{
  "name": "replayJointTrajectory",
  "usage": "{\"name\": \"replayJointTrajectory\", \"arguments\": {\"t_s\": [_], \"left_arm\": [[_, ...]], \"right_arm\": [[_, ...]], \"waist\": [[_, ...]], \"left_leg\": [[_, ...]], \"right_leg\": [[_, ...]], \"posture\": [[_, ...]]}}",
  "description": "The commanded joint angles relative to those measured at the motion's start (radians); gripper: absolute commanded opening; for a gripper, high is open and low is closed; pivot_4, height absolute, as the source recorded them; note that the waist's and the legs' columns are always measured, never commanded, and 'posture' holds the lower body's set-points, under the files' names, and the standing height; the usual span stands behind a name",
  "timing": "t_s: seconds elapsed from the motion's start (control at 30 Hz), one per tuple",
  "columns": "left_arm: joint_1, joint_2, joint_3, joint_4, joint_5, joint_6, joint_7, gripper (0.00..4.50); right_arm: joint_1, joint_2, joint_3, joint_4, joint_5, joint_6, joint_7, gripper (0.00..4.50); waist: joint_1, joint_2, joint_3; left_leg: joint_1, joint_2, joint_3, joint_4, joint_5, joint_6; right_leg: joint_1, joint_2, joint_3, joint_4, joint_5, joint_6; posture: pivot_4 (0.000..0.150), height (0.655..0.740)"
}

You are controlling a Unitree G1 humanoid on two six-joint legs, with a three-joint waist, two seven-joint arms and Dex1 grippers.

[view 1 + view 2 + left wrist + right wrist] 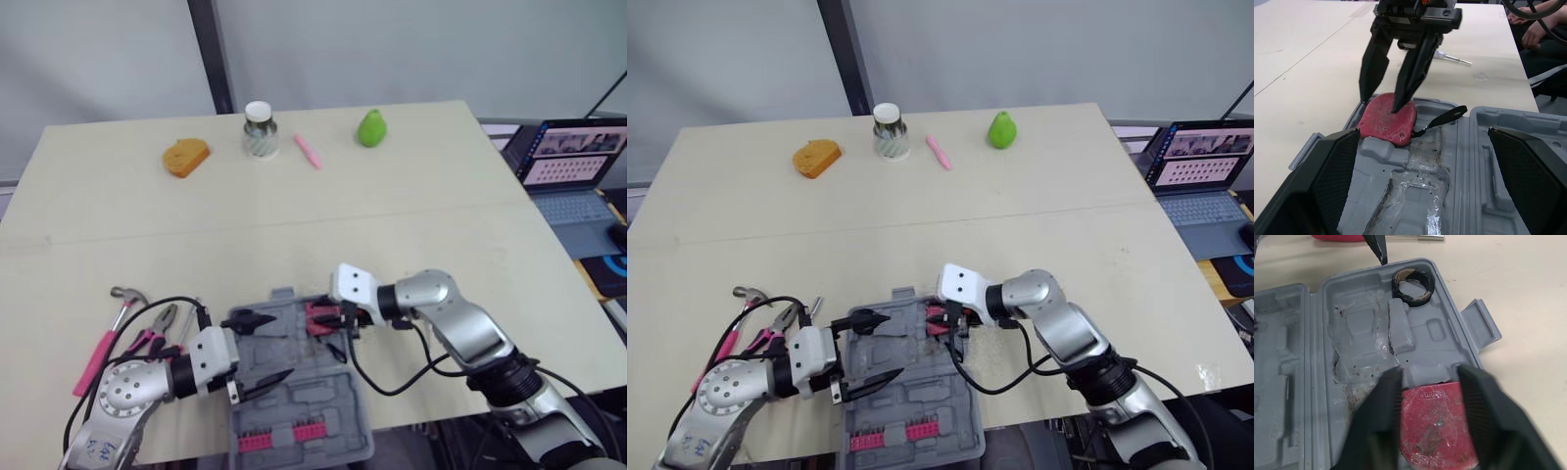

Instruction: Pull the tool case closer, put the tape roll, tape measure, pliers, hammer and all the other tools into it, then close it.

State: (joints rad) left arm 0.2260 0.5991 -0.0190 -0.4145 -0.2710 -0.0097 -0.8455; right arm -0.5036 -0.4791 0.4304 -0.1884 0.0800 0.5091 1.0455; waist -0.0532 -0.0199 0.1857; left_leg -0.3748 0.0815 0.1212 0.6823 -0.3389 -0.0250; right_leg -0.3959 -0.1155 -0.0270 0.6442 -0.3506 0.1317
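Note:
The grey tool case [294, 401] lies open near the table's front edge. A black tape roll [1413, 284] sits in a corner pocket of it. My right gripper [1430, 372] is partly open at the red tape measure [1437, 426], which touches the case's moulded tray, its black strap [1442, 120] trailing. My left gripper [279, 348] hangs open over the case's left half, holding nothing. To the left of the case, a pink-handled hammer [103, 343] and pliers [157, 328] lie on the table.
At the table's far side are an orange bread piece [185, 157], a jar [260, 129], a pink pen [308, 151] and a green pear [370, 127]. A laptop [573, 162] stands off the right edge. A screwdriver [1452, 58] lies beyond the case.

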Motion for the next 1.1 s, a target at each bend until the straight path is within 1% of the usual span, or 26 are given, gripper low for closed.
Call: {"name": "replayJointTrajectory", "arguments": {"t_s": [0.03, 0.2, 0.3, 0.33, 0.67, 0.9, 1.1], "left_arm": [[0.006, 0.003, 0.005, -0.025, -0.016, -0.005, -0.003, 4.5], [0.004, 0.0, 0.0, -0.023, -0.014, -0.004, -0.002, 4.5], [0.003, -0.001, 0.0, -0.023, -0.013, -0.003, -0.001, 4.5], [0.003, -0.001, 0.0, -0.023, -0.014, -0.003, -0.001, 4.5], [0.005, 0.0, -0.001, -0.026, -0.013, -0.002, 0.0, 4.5], [0.011, 0.005, 0.0, -0.028, -0.013, -0.001, -0.004, 4.5], [0.009, 0.008, 0.003, -0.028, -0.015, 0.001, -0.007, 4.5]], "right_arm": [[-0.002, 0.0, -0.016, -0.012, 0.013, -0.008, -0.01, 2.81], [0.001, -0.005, -0.021, 0.0, 0.018, -0.018, -0.011, 2.81], [0.001, -0.002, -0.023, 0.022, 0.011, -0.028, -0.021, 2.0], [0.0, 0.0, -0.024, 0.027, 0.01, -0.03, -0.025, 1.55], [0.004, -0.001, -0.011, 0.038, 0.008, -0.04, -0.027, 1.55], [0.028, -0.009, 0.004, 0.113, -0.004, -0.145, 0.001, 1.55], [0.003, -0.018, 0.031, 0.214, -0.045, -0.233, 0.042, 1.55]], "waist": [[0.0, 0.0, 0.0], [0.0, 0.0, 0.0], [0.0, 0.0, 0.0], [0.0, 0.0, 0.0], [0.0, 0.0, 0.0], [0.0, 0.0, 0.0], [-0.001, 0.0, 0.0]], "left_leg": [[0.0, 0.0, 0.0, 0.0, 0.0, 0.0], [0.0, 0.0, 0.0, 0.0, 0.0, 0.0], [0.0, 0.0, 0.0, 0.0, 0.0, 0.0], [0.0, 0.0, 0.0, 0.0, 0.0, 0.0], [0.0, 0.0, 0.0, 0.0, 0.0, 0.0], [0.0, 0.0, 0.0, 0.0, 0.0, 0.0], [0.001, 0.0, 0.001, 0.0, 0.0, 0.0]], "right_leg": [[0.0, 0.0, 0.0, 0.0, 0.0, 0.0], [0.0, 0.0, 0.0, 0.0, 0.0, 0.0], [0.0, 0.0, 0.0, 0.0, 0.0, 0.0], [0.0, 0.0, 0.0, 0.0, 0.0, 0.0], [0.0, 0.0, 0.0, 0.0, 0.0, 0.0], [0.0, 0.0, 0.0, 0.0, 0.0, 0.0], [0.0, 0.0, 0.0, 0.0, 0.0, 0.0]], "posture": [[0.15, 0.74], [0.15, 0.74], [0.15, 0.74], [0.15, 0.74], [0.15, 0.74], [0.15, 0.74], [0.15, 0.74]]}}
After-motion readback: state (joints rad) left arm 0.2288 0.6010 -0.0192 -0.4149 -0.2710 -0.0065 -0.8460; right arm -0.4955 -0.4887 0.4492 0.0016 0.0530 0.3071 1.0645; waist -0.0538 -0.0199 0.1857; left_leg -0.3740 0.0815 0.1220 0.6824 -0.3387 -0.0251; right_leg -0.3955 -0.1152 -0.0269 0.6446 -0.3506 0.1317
